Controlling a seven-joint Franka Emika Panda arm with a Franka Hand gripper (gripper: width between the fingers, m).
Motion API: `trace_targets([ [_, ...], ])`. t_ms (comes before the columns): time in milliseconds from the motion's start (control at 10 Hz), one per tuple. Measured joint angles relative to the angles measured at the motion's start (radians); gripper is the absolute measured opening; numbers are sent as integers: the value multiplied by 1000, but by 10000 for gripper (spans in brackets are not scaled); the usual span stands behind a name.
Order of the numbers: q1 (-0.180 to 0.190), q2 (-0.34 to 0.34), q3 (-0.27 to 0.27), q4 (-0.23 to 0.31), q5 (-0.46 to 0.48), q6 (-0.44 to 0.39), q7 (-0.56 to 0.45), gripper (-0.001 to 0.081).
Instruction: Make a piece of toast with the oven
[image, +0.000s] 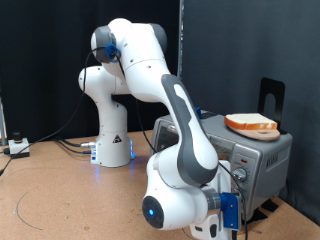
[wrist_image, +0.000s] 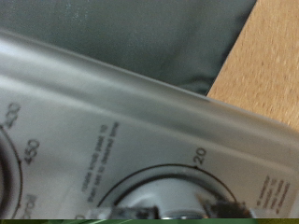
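The arm (image: 170, 110) bends low in front of the oven (image: 262, 158), its hand at the knob panel on the exterior view's right. The piece of toast (image: 251, 123) lies on the oven's roof. The wrist view is filled by that panel's printed dial numbers. The step looks like setting a knob (wrist_image: 173, 201); turning it calls for a centred pinch. The gripper (image: 232, 205) is mostly hidden; it is nearly shut
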Motion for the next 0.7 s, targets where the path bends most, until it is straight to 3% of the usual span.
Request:
trace_targets([
  [400,-10,-68,5,-136,164,76,-420,103],
  [500,-13,-71,6,-148,186,76,-472,103],
  [700,-13,-73,5,-154,193,77,-486,103],
])
